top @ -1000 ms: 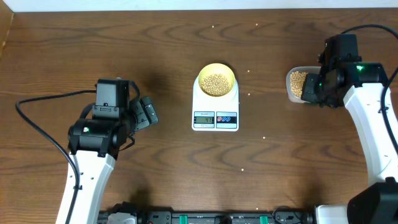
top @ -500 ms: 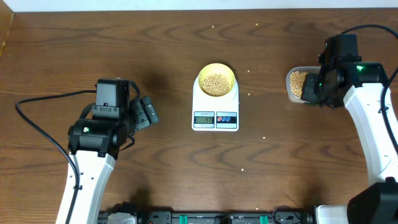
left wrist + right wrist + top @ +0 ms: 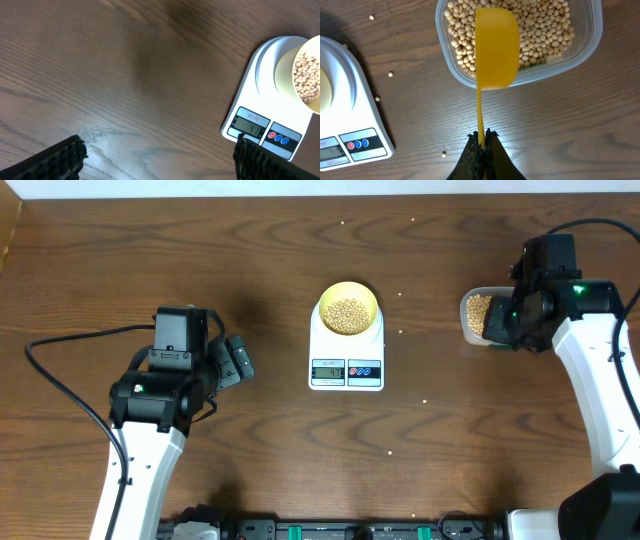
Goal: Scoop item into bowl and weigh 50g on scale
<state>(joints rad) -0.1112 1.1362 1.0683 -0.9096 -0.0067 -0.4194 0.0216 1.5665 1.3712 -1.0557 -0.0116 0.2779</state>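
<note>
- Finds the pale-yellow bowl [image 3: 348,285] sitting on the platform of the white scale [image 3: 346,352], mid-table.
- Sees tan beans [image 3: 348,316] covering the bowl's bottom.
- Reads what looks like 41 on the display [image 3: 250,125].
- Places the left gripper [image 3: 240,358] left of the scale and well apart from it, fingers spread wide around bare table [image 3: 250,260].
- Catches the right gripper [image 3: 482,145] pinched tight on the thin handle of a bright yellow scoop [image 3: 496,47].
- Puts the scoop's cup over the near rim of a clear container [image 3: 587,47] holding more beans, at the table's right.
- Spots loose beans scattered on the wood.
</note>
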